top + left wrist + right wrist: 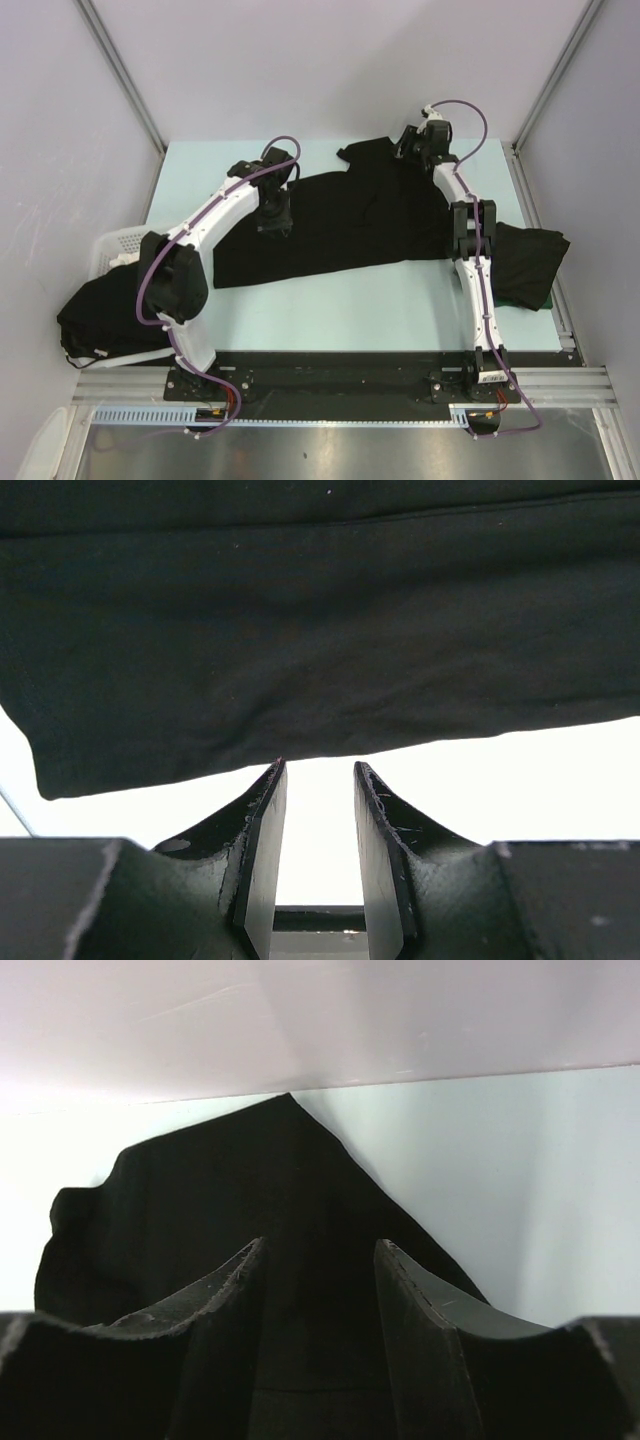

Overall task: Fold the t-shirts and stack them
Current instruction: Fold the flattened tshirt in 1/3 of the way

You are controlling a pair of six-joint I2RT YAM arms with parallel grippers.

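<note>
Lying spread across the table (350, 310), the t-shirt (340, 225) awaits folding. Left gripper (319, 767) half open, empty, near its hem; right gripper (320, 1243) parted astride a corner, hold unclear, probably stationed to lift together.

left arm: reaching forward | left gripper (318, 770): at spread t-shirt's (350, 225) near-left edge, fingers apart, gap bare | right arm: stretched far | right gripper (320, 1245): over its far-right corner, fingers apart

T-shirts (340, 225) plain black; table (380, 300) pale mint; basket (118, 243) white; arm cables (461, 101) purple; fingers (264, 860) black.
</note>
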